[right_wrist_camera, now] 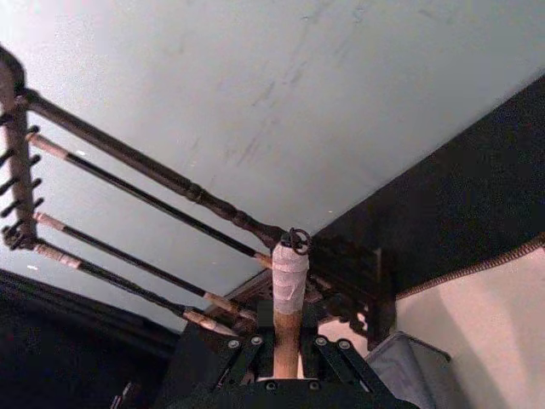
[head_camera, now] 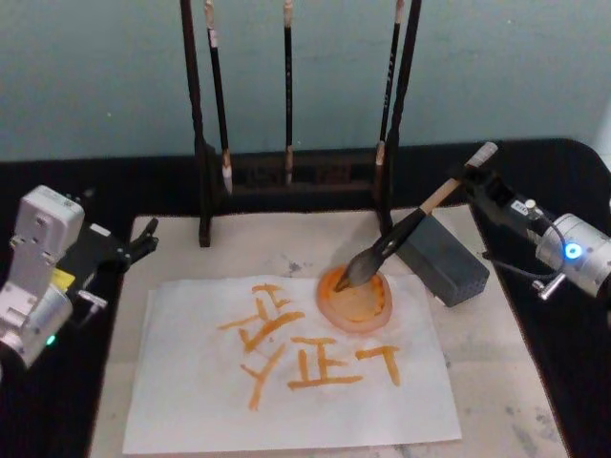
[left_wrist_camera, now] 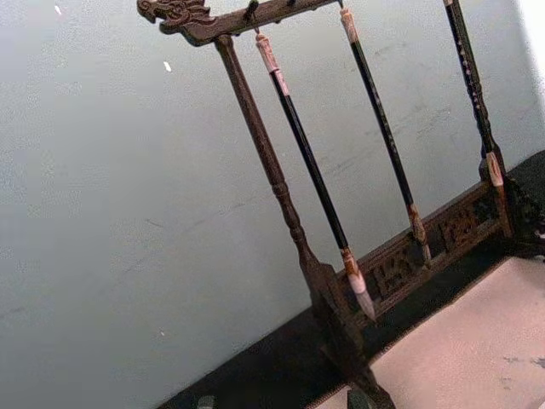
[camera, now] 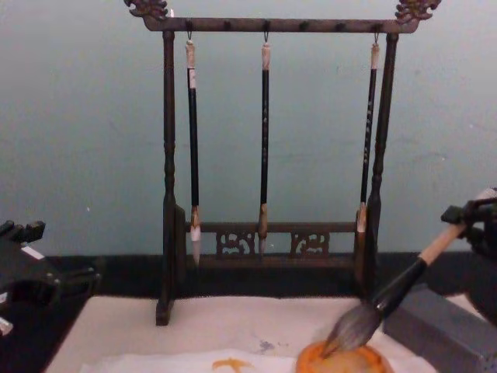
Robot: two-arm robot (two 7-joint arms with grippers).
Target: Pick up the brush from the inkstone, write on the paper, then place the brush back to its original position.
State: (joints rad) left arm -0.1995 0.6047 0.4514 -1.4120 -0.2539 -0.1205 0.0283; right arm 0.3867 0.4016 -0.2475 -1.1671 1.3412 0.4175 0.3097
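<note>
1. The right gripper (head_camera: 470,181) sits in the right part of the head view, with its arm coming in from the right edge. Its fingers are clamped on the upper handle of the brush (head_camera: 401,234).
2. In the right wrist view, the tape-wrapped top of the brush handle stands up between the black fingers (right_wrist_camera: 328,354).
3. The brush is tilted. Its pale handle points to the upper right and its dark shaft runs down to the lower left.
4. The bushy tip rests in a round orange dish (head_camera: 322,291) just right of centre. The chest view shows the same contact low and right of centre.
5. The dish sits on the upper right part of the paper (head_camera: 191,401). The paper is a white sheet across the lower middle of the head view, with several orange brush strokes on it.
6. A grey block (head_camera: 449,262) lies just right of the dish, under the slanted handle. I cannot tell whether the handle touches it.
7. The paper lies on a beige felt mat (head_camera: 172,248).
8. A dark wooden rack (head_camera: 296,176) stands at the top centre, with three thin brushes (head_camera: 287,95) hanging from it.
9. The left gripper (head_camera: 145,240) waits at the left edge, off the mat. Its fingers are wide apart and hold nothing.
</note>
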